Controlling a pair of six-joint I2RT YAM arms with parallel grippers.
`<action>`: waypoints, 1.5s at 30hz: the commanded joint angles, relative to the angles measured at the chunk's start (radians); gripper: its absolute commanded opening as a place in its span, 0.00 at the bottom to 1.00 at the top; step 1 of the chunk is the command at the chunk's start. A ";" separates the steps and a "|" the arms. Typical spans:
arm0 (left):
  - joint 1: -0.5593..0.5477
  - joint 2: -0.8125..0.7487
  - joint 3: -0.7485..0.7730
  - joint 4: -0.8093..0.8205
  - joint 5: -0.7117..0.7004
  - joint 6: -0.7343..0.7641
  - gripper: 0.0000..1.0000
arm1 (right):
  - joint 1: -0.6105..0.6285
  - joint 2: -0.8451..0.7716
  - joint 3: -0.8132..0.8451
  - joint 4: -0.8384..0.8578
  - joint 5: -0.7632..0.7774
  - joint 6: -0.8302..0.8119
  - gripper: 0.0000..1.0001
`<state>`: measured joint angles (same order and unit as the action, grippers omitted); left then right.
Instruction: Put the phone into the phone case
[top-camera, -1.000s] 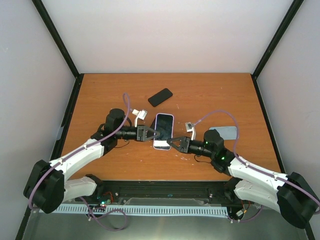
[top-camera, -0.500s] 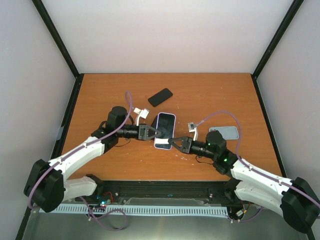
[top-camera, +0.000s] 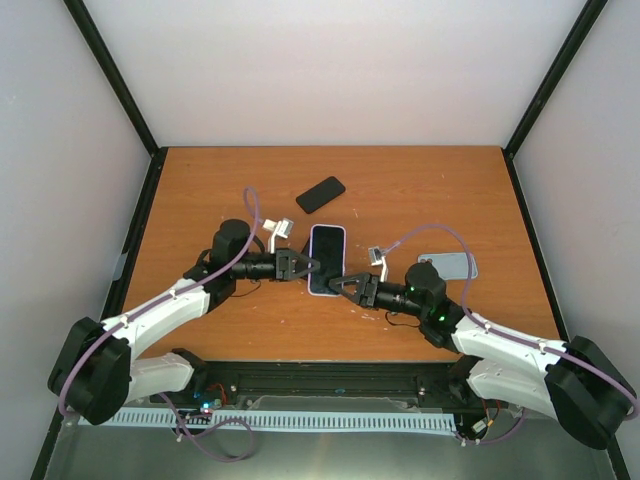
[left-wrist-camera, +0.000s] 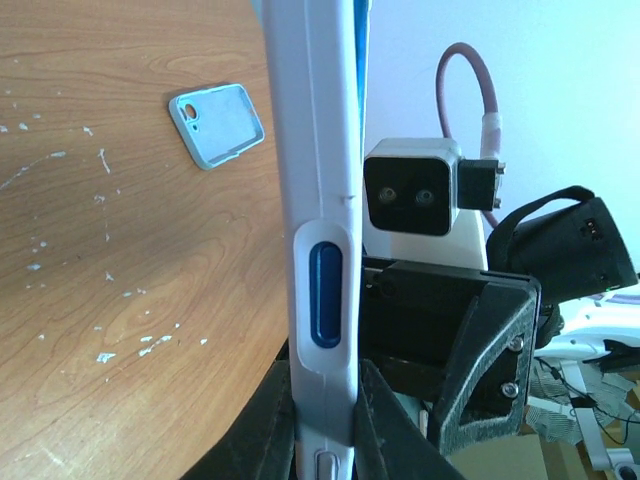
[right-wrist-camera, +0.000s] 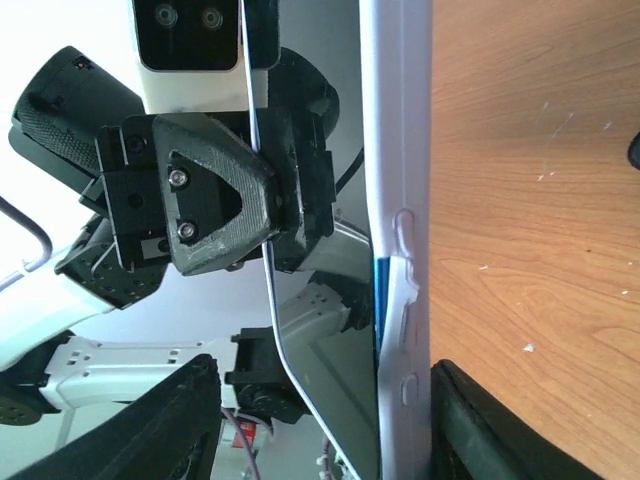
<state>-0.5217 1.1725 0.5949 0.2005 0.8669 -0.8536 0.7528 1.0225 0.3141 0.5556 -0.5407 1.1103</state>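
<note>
The phone (top-camera: 325, 258), dark screen up, sits in a white-lavender phone case (top-camera: 343, 248) held above the table's middle. My left gripper (top-camera: 308, 268) is shut on the case's left edge. In the left wrist view (left-wrist-camera: 325, 440) both fingers pinch the case edge (left-wrist-camera: 310, 150), and the blue phone (left-wrist-camera: 328, 295) shows through a cutout. My right gripper (top-camera: 343, 286) is open at the phone's near right corner. In the right wrist view (right-wrist-camera: 340, 430) its jaws stand wide. One finger (right-wrist-camera: 500, 425) lies against the case's back (right-wrist-camera: 400, 150). The phone's blue edge (right-wrist-camera: 378, 300) peeks above the case rim.
A black phone (top-camera: 320, 194) lies at an angle on the table behind the held phone. A second, light blue case (top-camera: 447, 266) lies open side up at the right, and it also shows in the left wrist view (left-wrist-camera: 216, 124). Black frame posts stand at the table's corners.
My right gripper is opening at the phone's near corner. The phone and case shifted slightly, and the white near end of the case shows less now.
</note>
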 joint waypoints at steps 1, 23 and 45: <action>0.005 -0.028 0.014 0.143 0.008 -0.047 0.06 | 0.012 0.003 -0.004 0.070 -0.024 0.006 0.55; 0.005 0.012 0.048 -0.004 -0.154 0.028 0.29 | 0.014 -0.057 -0.011 0.002 0.054 -0.026 0.03; 0.005 0.068 0.114 -0.318 -0.471 0.138 0.99 | -0.142 0.051 0.080 -0.328 0.147 -0.255 0.03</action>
<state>-0.5217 1.2068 0.6571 -0.0341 0.5030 -0.7551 0.6632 1.0248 0.3538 0.1459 -0.3519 0.8978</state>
